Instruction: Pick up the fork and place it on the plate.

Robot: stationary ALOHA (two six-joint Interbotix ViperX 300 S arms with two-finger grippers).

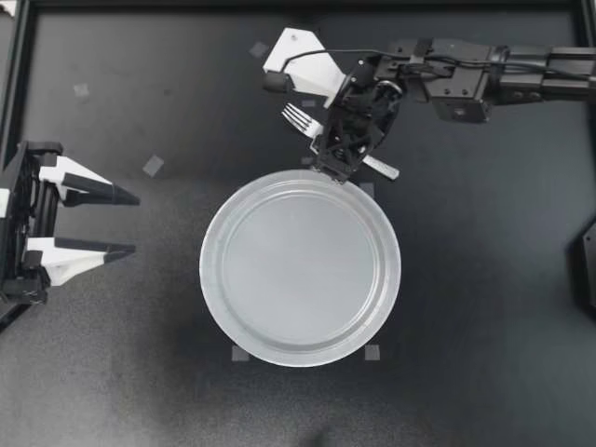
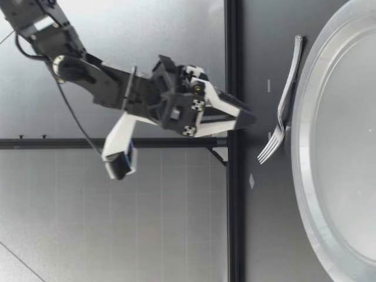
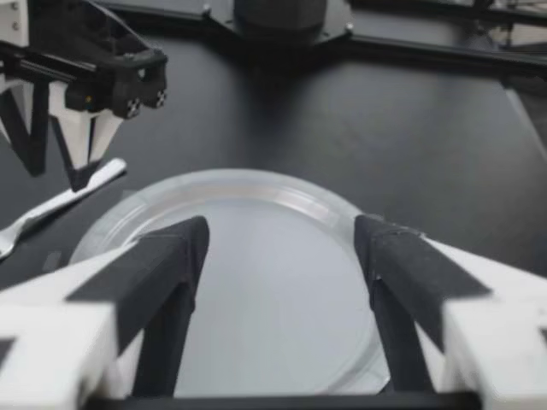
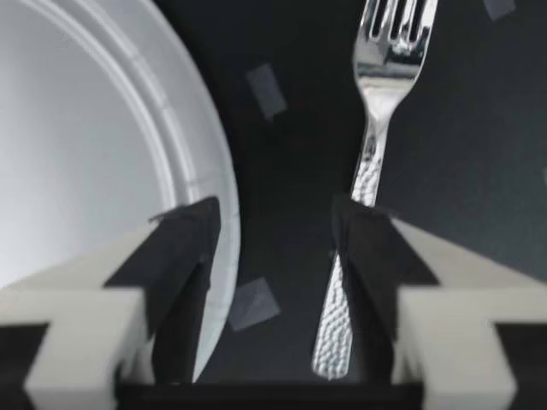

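Dark table (image 1: 484, 279): your right gripper (image 1: 340, 168) is hovering, fingers parted and empty, over the fork (image 1: 300, 118) lying just beside the plate (image 1: 207, 265). Descending here, you are risking one finger clipping the plate's rim.

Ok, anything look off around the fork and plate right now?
Nothing spilled or damaged. The fork lies flat beside the plate. One oddity: my open right gripper sits off-centre, the handle lining up with one finger rather than the gap.
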